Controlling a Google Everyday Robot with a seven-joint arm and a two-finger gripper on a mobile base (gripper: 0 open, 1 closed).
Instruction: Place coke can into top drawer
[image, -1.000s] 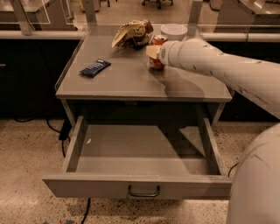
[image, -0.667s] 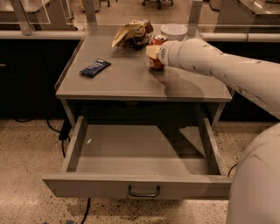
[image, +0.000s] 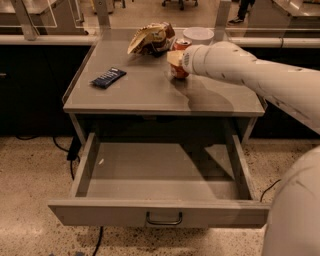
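Note:
The coke can (image: 180, 73), red with a silver top, stands upright on the back right of the cabinet top (image: 145, 95). My gripper (image: 175, 58) is at the can's middle, at the end of my white arm that reaches in from the right and covers part of the can. The top drawer (image: 100, 212) is pulled wide open below the cabinet top, its inside bare, with the dark loop handle (image: 164, 220) at the centre of its front panel.
A crumpled chip bag (image: 150, 37) and a white bowl (image: 198, 35) sit just behind the can. A dark blue snack bar (image: 108, 77) lies on the left of the top. My white base fills the lower right corner (image: 295, 215). Cables run along the floor.

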